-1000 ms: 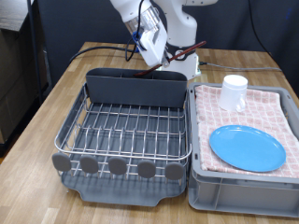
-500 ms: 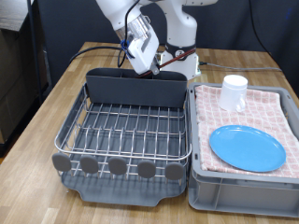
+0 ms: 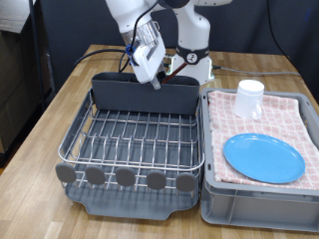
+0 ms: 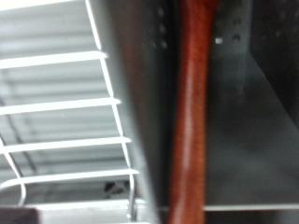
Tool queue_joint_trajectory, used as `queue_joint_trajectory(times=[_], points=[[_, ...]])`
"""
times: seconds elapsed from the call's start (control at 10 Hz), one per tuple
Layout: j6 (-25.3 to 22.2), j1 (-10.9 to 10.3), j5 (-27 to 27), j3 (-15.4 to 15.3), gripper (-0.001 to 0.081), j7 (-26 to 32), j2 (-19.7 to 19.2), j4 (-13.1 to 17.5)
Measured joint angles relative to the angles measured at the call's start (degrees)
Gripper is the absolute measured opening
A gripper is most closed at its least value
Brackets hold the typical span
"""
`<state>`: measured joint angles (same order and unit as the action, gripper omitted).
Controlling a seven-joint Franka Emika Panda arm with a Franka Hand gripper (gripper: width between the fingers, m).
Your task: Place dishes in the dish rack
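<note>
- Having released the wooden spoon (image 4: 190,121), the claw (image 3: 152,72) hangs just above the caddy (image 3: 146,94).
- Spoon handle reaches down into the caddy beneath the claw.
- Blue plate (image 3: 263,157) and white cup (image 3: 249,98) lie well apart from the claw.

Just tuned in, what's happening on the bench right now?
The gripper is over the caddy at the far end of the dish rack. The wrist view shows the wooden spoon running down inside the caddy. The blue plate and white cup sit on the checked cloth in the crate, on the exterior view's right.
</note>
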<state>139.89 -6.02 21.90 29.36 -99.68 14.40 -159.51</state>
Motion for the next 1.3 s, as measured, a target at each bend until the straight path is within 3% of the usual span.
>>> queue_joint_trajectory(times=[0.1,0.2,0.3,0.4,0.9,1.3], points=[[1.09,0.36,-3.06,-1.58,0.0575,-3.91,-0.16,0.23],[1.35,0.68,-5.11,-2.79,0.0732,-7.15,-0.17,0.37],[1.23,0.78,-6.3,-3.61,0.0732,-9.37,-0.17,0.37],[0.81,0.79,-6.88,-4.22,0.0791,-10.75,-0.17,0.36],[0.33,0.54,-7.52,-6.61,0.0803,-13.3,1.4,0.41],[-4.32,2.65,-14.93,-11.77,0.0803,-23.93,5.7,1.24]])
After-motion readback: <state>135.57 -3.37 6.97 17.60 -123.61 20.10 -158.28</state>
